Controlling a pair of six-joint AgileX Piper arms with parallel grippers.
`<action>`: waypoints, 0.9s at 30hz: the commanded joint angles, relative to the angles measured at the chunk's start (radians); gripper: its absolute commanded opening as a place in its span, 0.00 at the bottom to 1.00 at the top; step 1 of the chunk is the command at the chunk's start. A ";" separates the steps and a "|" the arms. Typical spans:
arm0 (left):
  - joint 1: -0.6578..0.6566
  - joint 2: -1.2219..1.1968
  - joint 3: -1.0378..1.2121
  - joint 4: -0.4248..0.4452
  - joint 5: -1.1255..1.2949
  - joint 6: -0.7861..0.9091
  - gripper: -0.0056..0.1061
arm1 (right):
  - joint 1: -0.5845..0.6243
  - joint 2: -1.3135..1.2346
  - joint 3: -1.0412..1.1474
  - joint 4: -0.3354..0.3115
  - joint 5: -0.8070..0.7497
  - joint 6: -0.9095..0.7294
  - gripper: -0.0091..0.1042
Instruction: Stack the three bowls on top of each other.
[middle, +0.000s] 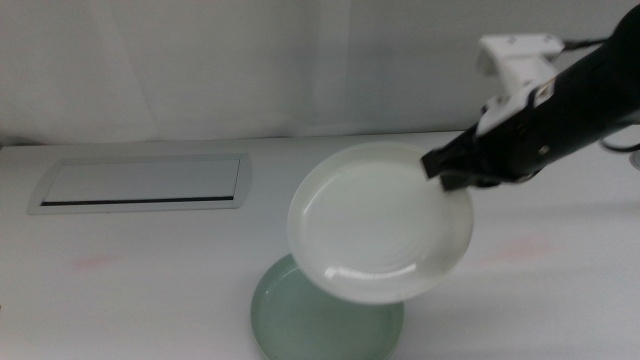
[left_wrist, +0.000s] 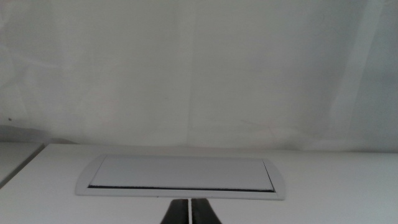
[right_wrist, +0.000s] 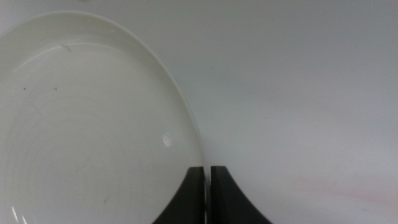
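A cream-white bowl (middle: 380, 225) hangs tilted in the air, and my right gripper (middle: 450, 175) is shut on its far right rim. The right wrist view shows that bowl (right_wrist: 87, 124) large, its rim pinched between the jaws of the right gripper (right_wrist: 207, 177). Under it on the table lies a pale mint green bowl (middle: 300, 325), partly covered by the lifted one. The grey bowl is out of view. My left gripper (left_wrist: 188, 208) waits out of the middle view, its jaws together with nothing between them.
A flat white rectangular panel with a dark slot (middle: 140, 183) lies at the back left of the white table; the left wrist view faces that panel (left_wrist: 180, 174). A pale wall stands behind the table.
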 joint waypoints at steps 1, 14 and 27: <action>0.003 -0.003 0.004 -0.001 0.000 -0.001 0.02 | 0.036 0.028 0.045 0.011 -0.069 0.019 0.06; 0.003 -0.003 0.004 -0.001 0.007 -0.001 0.02 | 0.161 0.260 0.079 0.034 -0.214 0.035 0.06; 0.003 -0.003 0.004 -0.001 0.005 -0.001 0.02 | 0.161 0.352 0.079 0.043 -0.254 0.031 0.06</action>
